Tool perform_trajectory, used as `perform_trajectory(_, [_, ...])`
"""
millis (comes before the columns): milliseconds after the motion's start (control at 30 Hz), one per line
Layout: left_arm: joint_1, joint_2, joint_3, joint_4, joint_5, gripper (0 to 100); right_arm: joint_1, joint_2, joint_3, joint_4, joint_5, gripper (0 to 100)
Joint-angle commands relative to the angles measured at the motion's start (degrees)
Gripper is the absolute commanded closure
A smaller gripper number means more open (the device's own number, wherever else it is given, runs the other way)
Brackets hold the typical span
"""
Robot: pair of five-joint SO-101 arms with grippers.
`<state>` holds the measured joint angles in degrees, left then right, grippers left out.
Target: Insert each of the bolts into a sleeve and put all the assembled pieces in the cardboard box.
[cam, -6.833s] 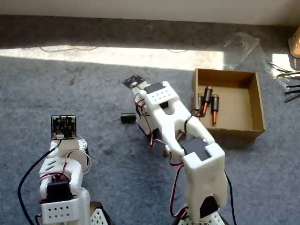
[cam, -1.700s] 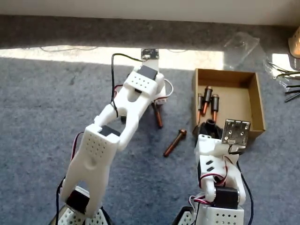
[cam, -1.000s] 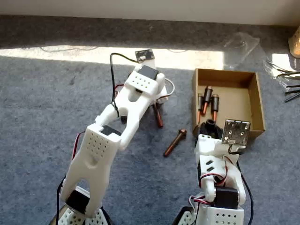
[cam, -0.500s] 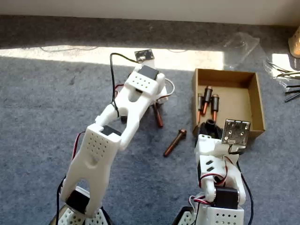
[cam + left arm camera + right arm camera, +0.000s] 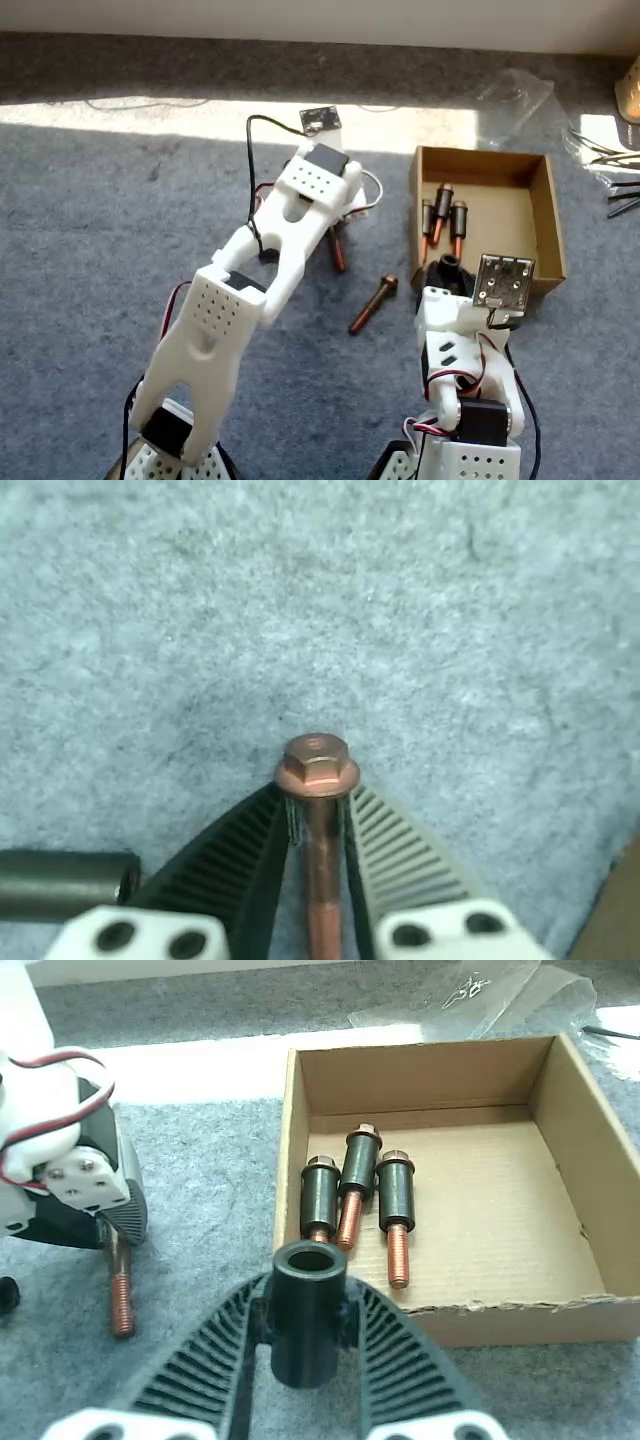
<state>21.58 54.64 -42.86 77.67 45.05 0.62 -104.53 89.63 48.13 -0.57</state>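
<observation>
My left gripper (image 5: 336,232) is shut on a copper bolt (image 5: 338,252), lying nearly flat on the grey carpet with its threaded end towards the front. In the left wrist view the fingers (image 5: 240,855) clamp the shaft below the bolt's hex head (image 5: 317,764). A second copper bolt (image 5: 372,305) lies loose on the carpet between the arms. My right gripper (image 5: 447,272) is shut on a black sleeve (image 5: 307,1310), upright with its bore up, just short of the cardboard box (image 5: 482,156). Three assembled pieces (image 5: 355,1185) lie in the box (image 5: 420,1075).
Another black sleeve (image 5: 62,883) lies on the carpet beside my left gripper. A clear plastic bag (image 5: 515,92) sits behind the box, and dark cables (image 5: 612,160) lie at the far right. Open carpet stretches to the left.
My left arm has shifted to the right and its gripper has just closed on the bolt. The right arm and its sleeve have kept still.
</observation>
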Motion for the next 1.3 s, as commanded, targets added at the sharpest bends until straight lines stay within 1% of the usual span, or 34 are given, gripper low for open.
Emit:
perform_trajectory(0, [0.6, 1.0, -0.5, 0.4, 0.1, 99, 0.4, -0.4, -0.8, -1.7, -0.3, 99.3])
perform_trajectory(100, [0.7, 1.0, -0.6, 0.5, 0.1, 99, 0.4, -0.4, -0.8, -1.7, -0.3, 99.3])
perform_trajectory(200, [1.5, 0.7, -3.5, 4.6, -0.9, 99, 0.4, -0.4, -0.8, -1.7, -0.3, 99.3])
perform_trajectory(367, [2.1, -0.1, -13.9, 14.5, -11.1, 99, 0.4, -0.4, -0.8, -1.7, -0.3, 99.3])
perform_trajectory(467, [1.6, 0.0, -19.6, 19.3, -15.5, 99, 0.4, -0.4, -0.8, -1.7, -0.3, 99.3])
perform_trajectory(567, [1.7, -0.2, -23.0, 22.2, -20.2, 99, 0.4, -0.4, -0.8, -1.7, -0.3, 99.3])
perform_trajectory(667, [2.1, -0.3, -24.3, 22.7, -25.7, 100, 0.4, -0.4, -0.8, -1.7, -0.3, 99.3])
perform_trajectory(800, [2.1, -0.5, -24.3, 22.8, -30.6, 100, -0.2, -0.4, -0.8, -1.7, -0.3, 99.3])
perform_trajectory(933, [2.1, -5.4, -21.6, 22.9, -31.6, 100, -1.8, -0.4, -0.7, -1.6, -0.3, 99.3])
perform_trajectory(1267, [2.0, -28.0, -2.1, 22.7, -32.4, 100, -2.0, -0.4, -0.7, -1.6, -0.3, 99.3])
